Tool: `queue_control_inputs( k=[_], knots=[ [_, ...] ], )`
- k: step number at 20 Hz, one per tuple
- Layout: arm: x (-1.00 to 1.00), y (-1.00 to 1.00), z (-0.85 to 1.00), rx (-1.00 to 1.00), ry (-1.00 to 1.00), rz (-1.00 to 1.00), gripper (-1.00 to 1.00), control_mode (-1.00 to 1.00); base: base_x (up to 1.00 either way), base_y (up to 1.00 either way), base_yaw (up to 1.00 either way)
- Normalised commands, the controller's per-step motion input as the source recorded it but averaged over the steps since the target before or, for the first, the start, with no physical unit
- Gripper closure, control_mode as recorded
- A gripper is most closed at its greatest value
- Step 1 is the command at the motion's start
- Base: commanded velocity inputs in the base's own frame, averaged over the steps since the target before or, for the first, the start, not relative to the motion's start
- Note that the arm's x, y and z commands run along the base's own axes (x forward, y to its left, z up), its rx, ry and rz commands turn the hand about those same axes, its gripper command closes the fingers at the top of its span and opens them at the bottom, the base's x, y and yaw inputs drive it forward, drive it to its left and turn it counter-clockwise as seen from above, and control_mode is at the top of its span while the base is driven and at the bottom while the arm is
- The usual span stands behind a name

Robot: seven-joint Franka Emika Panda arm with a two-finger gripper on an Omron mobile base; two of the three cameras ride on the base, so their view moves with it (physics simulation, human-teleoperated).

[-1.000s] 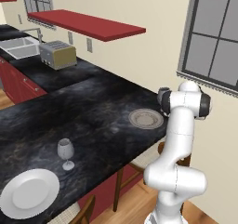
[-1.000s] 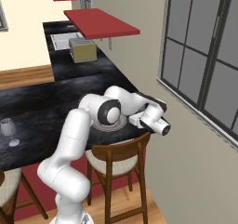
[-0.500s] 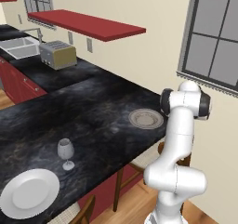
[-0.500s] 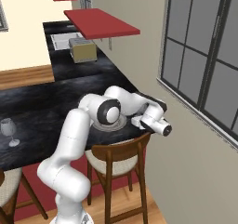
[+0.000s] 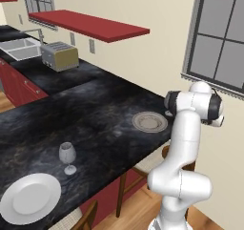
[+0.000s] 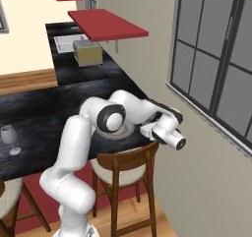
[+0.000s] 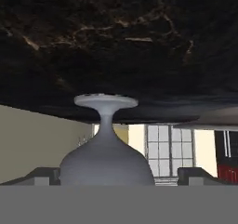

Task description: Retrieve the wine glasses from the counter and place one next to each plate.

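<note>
Second wine glass (image 7: 106, 146) set by patterned plate (image 5: 149, 121), counter's (image 5: 95, 114) window-side corner
Jaws released, straddling the bowl; next, judged: back clear without tipping it

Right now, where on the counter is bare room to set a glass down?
Bare stone lies between the wine glass and the patterned plate, and between that plate and the toaster. The corner by the patterned plate is crowded by the arm.

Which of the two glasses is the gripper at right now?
The glass between the open fingers in the hand view, by the patterned plate. The other glass stands apart, near the white plate.
</note>
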Motion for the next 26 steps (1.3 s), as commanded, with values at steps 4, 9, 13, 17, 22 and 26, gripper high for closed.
queue_control_inputs(
  k=[4,9,13,17,22,26],
  knots=[
    [-0.99,0.03,0.59,0.0,-0.2,0.0,-1.0,-1.0,0.0,0.0,0.0],
    [-0.98,-0.03,0.81,0.02,-0.05,-0.01,-1.0,-1.0,0.0,0.0,0.0],
    [-0.49,-0.52,0.88,0.09,0.1,-0.13,-1.0,-1.0,0.0,0.0,0.0],
    [0.0,-0.93,0.63,0.01,0.11,-0.19,-1.0,-1.0,0.0,0.0,0.0],
    [-0.86,-0.58,0.89,0.03,-0.02,-0.21,-1.0,-1.0,0.0,0.0,0.0],
    [-1.0,0.07,0.85,0.03,0.0,-0.09,-1.0,-1.0,0.0,0.0,0.0]
  ],
)
